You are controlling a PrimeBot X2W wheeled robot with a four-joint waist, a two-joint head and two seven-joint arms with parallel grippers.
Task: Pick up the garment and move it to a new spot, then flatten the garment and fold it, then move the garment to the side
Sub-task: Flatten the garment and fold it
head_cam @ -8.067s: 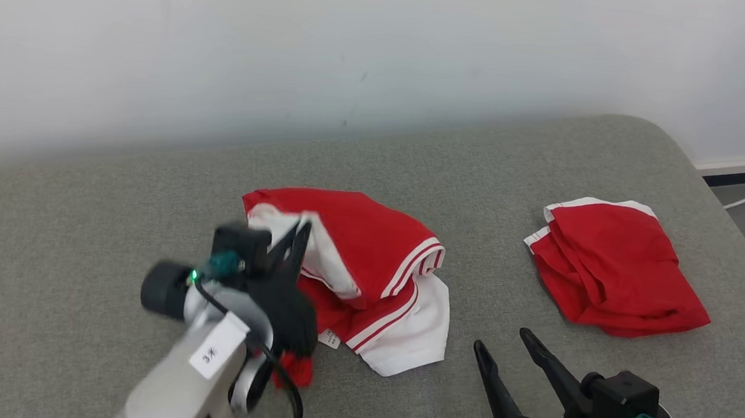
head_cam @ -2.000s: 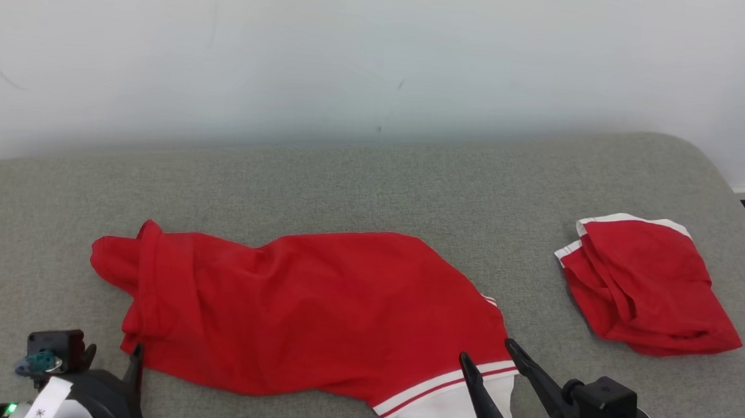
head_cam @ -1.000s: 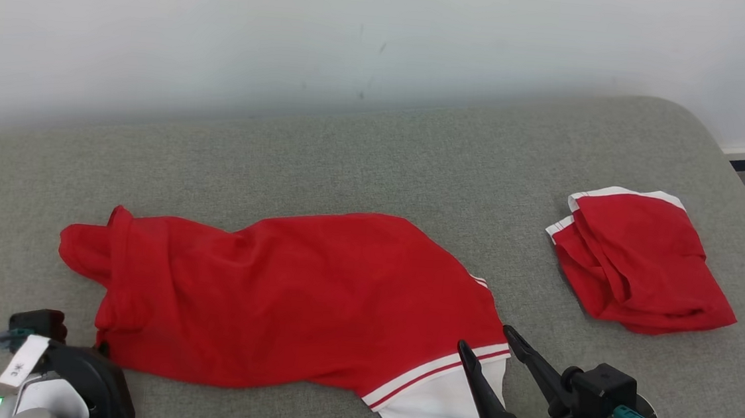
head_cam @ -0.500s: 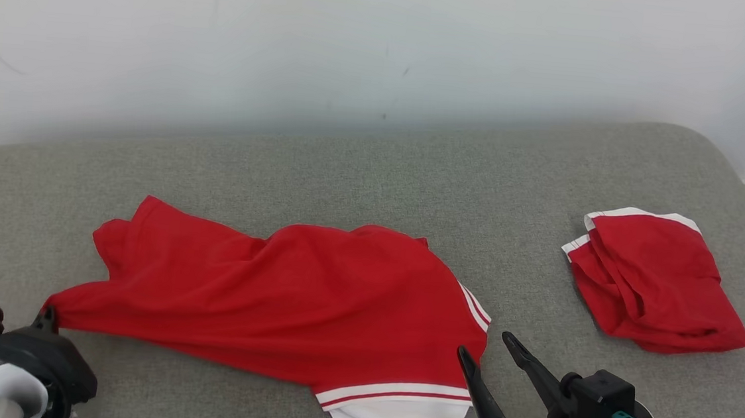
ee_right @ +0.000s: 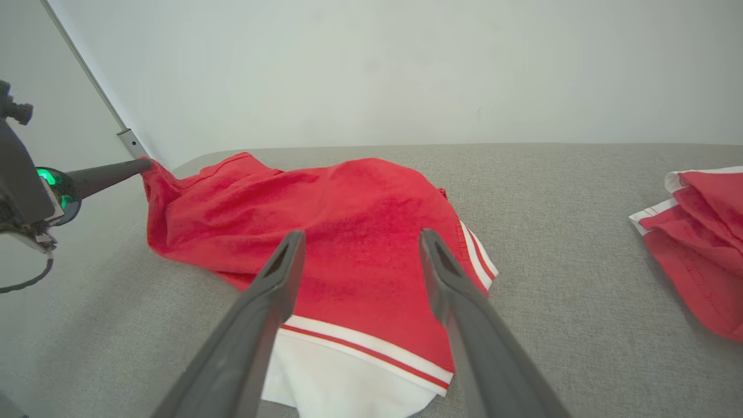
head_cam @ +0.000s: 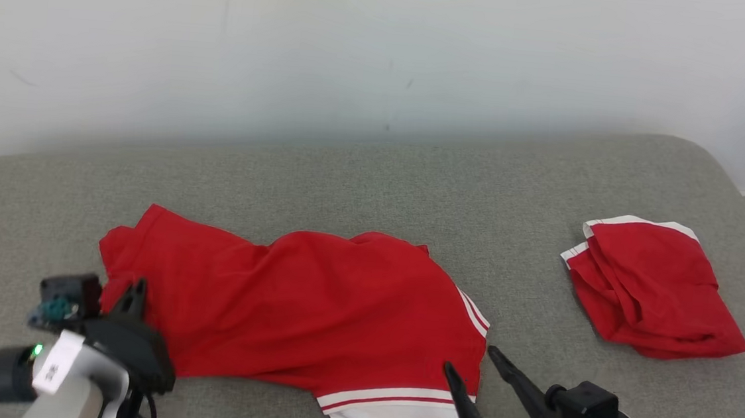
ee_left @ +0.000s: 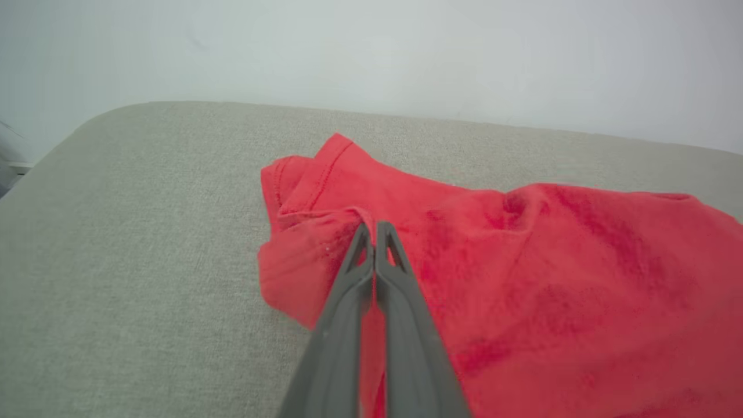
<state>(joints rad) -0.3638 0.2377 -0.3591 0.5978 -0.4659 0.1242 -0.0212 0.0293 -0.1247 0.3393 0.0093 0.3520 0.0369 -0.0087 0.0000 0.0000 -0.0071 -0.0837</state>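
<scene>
Risk first: my left gripper is pinching only a thin fold of the garment right at the fingertips. If I am pulling sideways to flatten it, that little bite may slip out, or the cloth may bunch toward me instead of spreading. The near corner on this side is doubling under itself, so it may crease flat in the wrong shape.

Left jaws: clamping fully together, red fabric caught between the tips at the garment's left end.

Right gripper: jaws standing spread wide, gripping nothing, hovering just over the white hem with its red stripes. I cannot tell whether the tips are brushing the cloth. If they are closing from here, they may catch both layers of the hem.

Outward: the garment is lying stretched across the middle of the grey cushion, rumpled, not yet flat, not yet folded. A second red garment is sitting well apart toward my right, near the cushion's edge. Pale wall behind.
</scene>
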